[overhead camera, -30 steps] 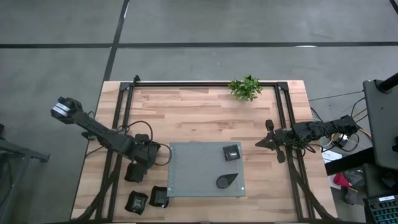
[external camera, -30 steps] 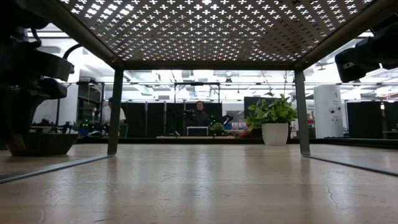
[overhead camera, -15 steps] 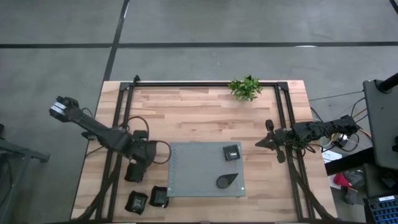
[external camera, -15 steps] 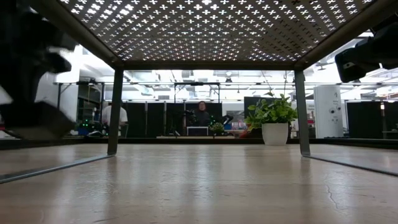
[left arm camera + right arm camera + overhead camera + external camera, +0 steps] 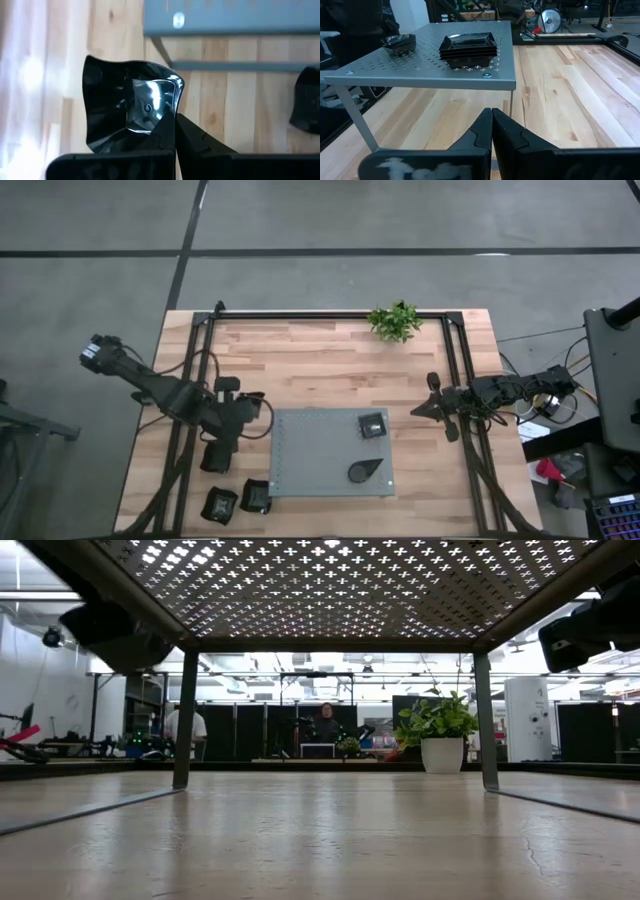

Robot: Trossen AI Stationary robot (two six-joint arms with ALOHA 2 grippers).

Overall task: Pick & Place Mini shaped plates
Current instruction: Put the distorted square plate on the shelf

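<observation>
Plate (image 5: 127,112) pinched by its rim in my left tool (image 5: 243,417), fingers clamped on it, lifted just beside the metal stand. Step, I judge: carrying; next, swing over the stand and set it near the stack of square plates and the drop-shaped plate there. My right tool (image 5: 424,410) waits shut, beyond the stand.

Left arm: enters from the left edge of the high view, slanting down toward centre-left; left gripper (image 5: 243,409) sits at centre-left of that frame; in its wrist view the two dark fingers (image 5: 167,132) are pressed together, clamped on the rim of a glossy black plate (image 5: 120,107). Right arm: reaches in from the right edge, level, pointing left; right gripper (image 5: 420,411) at centre-right; fingers closed on nothing.
</observation>
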